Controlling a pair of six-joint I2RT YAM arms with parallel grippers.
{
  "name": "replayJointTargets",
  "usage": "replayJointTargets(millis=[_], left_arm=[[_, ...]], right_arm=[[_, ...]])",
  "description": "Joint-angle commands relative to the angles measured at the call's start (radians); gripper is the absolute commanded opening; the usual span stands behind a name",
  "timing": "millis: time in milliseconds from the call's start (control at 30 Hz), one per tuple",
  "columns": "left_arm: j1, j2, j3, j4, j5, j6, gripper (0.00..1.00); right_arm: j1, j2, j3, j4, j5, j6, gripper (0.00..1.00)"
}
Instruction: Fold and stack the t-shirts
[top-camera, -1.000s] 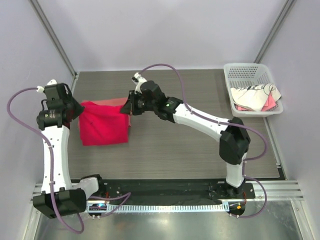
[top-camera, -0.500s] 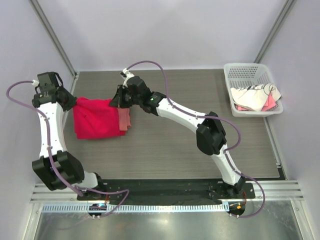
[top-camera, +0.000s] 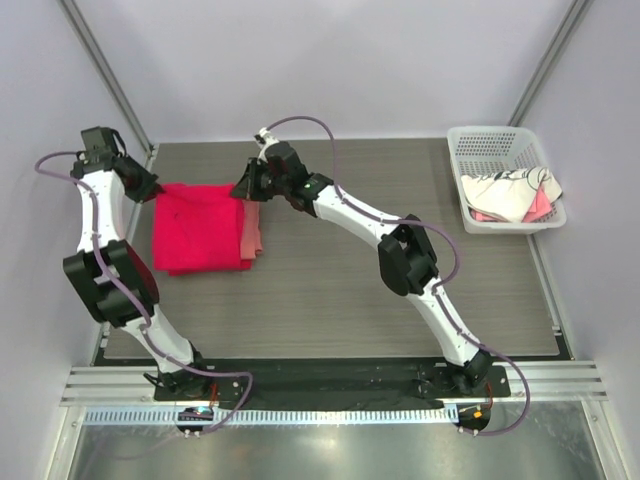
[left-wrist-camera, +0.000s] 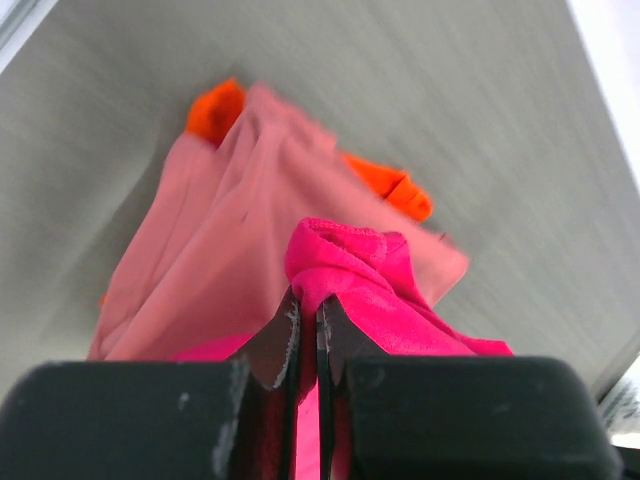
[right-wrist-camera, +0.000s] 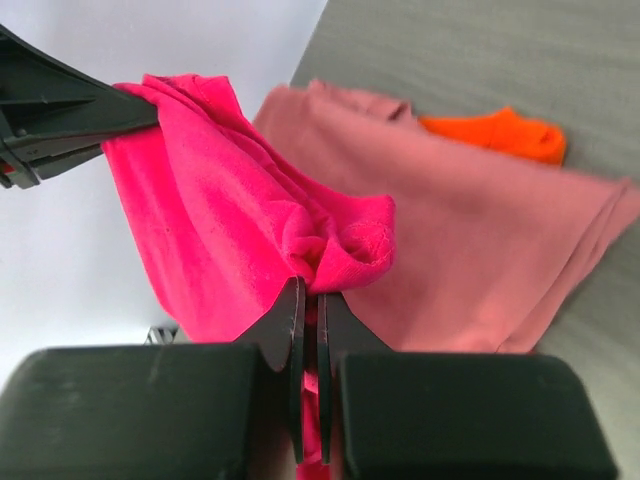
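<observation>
The left pincer (left-wrist-camera: 307, 312) is clamped tight on a bunched corner of the crimson t-shirt (left-wrist-camera: 345, 255), and the cloth rises just beyond its tips. The right pincer (right-wrist-camera: 308, 292) is closed on the opposite corner of the same shirt. The shirt's edge stretches from there across to the left pincer, which shows at the upper left of the right wrist view. Under and just past both pincers lies the salmon-pink t-shirt (right-wrist-camera: 480, 240), flat on the counter (top-camera: 350, 290), with the crimson one draped over it. Beyond the pink cloth, an orange-red t-shirt (right-wrist-camera: 500, 135) peeks out from beneath it. Well off to the right of the right pincer, a white basket (top-camera: 490, 140) holds the white printed t-shirt (top-camera: 505, 190).
</observation>
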Motion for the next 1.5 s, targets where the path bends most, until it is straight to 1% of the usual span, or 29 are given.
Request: replayJointTargets(millis=[0, 67, 100, 133, 167, 200, 233, 267, 333, 367, 433, 467, 500, 567, 600, 733, 833, 900, 967, 1067, 1100, 1167, 1200, 1233, 1267, 1300, 1367, 1400, 1467], left_arm=[[0.011, 0.076, 0.095, 0.072, -0.01, -0.034, 0.0], [0.011, 0.158, 0.112, 0.104, 0.022, -0.042, 0.03], [0.01, 0.184, 0.121, 0.112, 0.032, -0.04, 0.25], [0.01, 0.216, 0.126, 0.131, 0.043, -0.039, 0.42], [0.008, 0.266, 0.14, 0.132, 0.06, -0.04, 0.56], [0.008, 0.29, 0.149, 0.13, 0.075, -0.026, 0.68], [0.008, 0.302, 0.16, 0.109, 0.08, -0.023, 0.76], [0.008, 0.296, 0.166, 0.099, 0.069, -0.02, 0.82], [0.008, 0.256, 0.152, 0.104, 0.037, -0.011, 0.94], [0.008, 0.226, 0.135, 0.108, -0.008, -0.008, 0.99], [0.008, 0.134, 0.118, 0.124, -0.042, 0.003, 0.99], [0.007, 0.104, 0.102, 0.127, -0.056, 0.003, 1.0], [0.005, 0.043, 0.091, 0.128, -0.094, 0.004, 0.99], [-0.008, -0.014, 0.059, 0.127, -0.139, 0.006, 1.0], [-0.015, -0.073, 0.048, 0.127, -0.203, 0.009, 1.0], [-0.047, -0.178, 0.026, 0.093, -0.276, 0.027, 1.0], [-0.084, -0.209, 0.013, 0.084, -0.247, 0.023, 0.98], [-0.094, -0.216, -0.032, 0.099, -0.115, -0.034, 0.97], [-0.094, -0.216, -0.104, 0.189, -0.017, -0.103, 0.94], [-0.091, -0.221, -0.222, 0.301, 0.07, -0.164, 0.93], [-0.091, -0.221, -0.251, 0.388, 0.085, -0.199, 0.93], [-0.091, -0.219, -0.36, 0.488, 0.098, -0.247, 0.93], [-0.09, -0.216, -0.447, 0.606, 0.108, -0.299, 0.93], [-0.087, -0.21, -0.493, 0.671, 0.114, -0.327, 0.93], [-0.088, -0.201, -0.539, 0.785, 0.105, -0.356, 0.93], [-0.088, -0.2, -0.639, 0.84, 0.102, -0.424, 0.93], [-0.081, -0.216, -0.739, 1.005, 0.068, -0.48, 0.92], [-0.072, -0.23, -0.823, 1.033, 0.048, -0.497, 0.93], [-0.062, -0.274, -0.889, 1.052, -0.016, -0.525, 0.93]], right_arm=[[-0.051, 0.087, 0.108, 0.109, -0.04, 0.012, 0.01], [-0.069, 0.143, 0.148, 0.182, -0.046, 0.029, 0.06], [-0.075, 0.191, 0.17, 0.219, -0.032, 0.029, 0.06], [-0.08, 0.222, 0.212, 0.235, 0.009, 0.029, 0.12], [-0.085, 0.242, 0.228, 0.252, 0.023, 0.03, 0.24], [-0.095, 0.261, 0.243, 0.268, 0.031, 0.035, 0.45], [-0.1, 0.279, 0.256, 0.275, 0.032, 0.049, 0.94], [-0.104, 0.276, 0.245, 0.285, 0.02, 0.049, 1.0], [-0.109, 0.249, 0.167, 0.319, -0.001, 0.046, 1.0], [-0.109, 0.196, 0.12, 0.339, -0.006, 0.032, 1.0], [-0.109, 0.136, -0.03, 0.416, -0.005, 0.024, 1.0], [-0.111, 0.079, -0.068, 0.429, 0.008, 0.004, 1.0], [-0.111, 0.059, -0.095, 0.431, 0.009, -0.008, 1.0], [-0.112, 0.007, -0.14, 0.411, 0.008, -0.031, 1.0], [-0.114, -0.012, -0.149, 0.387, 0.002, -0.049, 1.0], [-0.118, -0.105, -0.262, 0.367, -0.015, -0.088, 1.0], [-0.124, -0.188, -0.364, 0.368, -0.018, -0.102, 1.0], [-0.143, -0.221, -0.408, 0.388, -0.034, -0.089, 1.0], [-0.164, -0.265, -0.492, 0.443, -0.081, -0.04, 0.92], [-0.183, -0.279, -0.527, 0.494, -0.153, 0.015, 0.84], [-0.19, -0.28, -0.539, 0.496, -0.167, 0.02, 0.79], [-0.197, -0.288, -0.553, 0.511, -0.198, 0.03, 0.76], [-0.201, -0.29, -0.574, 0.522, -0.209, 0.039, 0.74], [-0.203, -0.291, -0.588, 0.56, -0.237, 0.059, 0.73], [-0.206, -0.291, -0.617, 0.581, -0.25, 0.078, 0.71], [-0.212, -0.291, -0.632, 0.604, -0.262, 0.093, 0.7], [-0.218, -0.294, -0.674, 0.658, -0.296, 0.135, 0.66], [-0.224, -0.296, -0.688, 0.667, -0.302, 0.142, 0.66], [-0.229, -0.316, -0.73, 0.684, -0.302, 0.141, 0.66]])
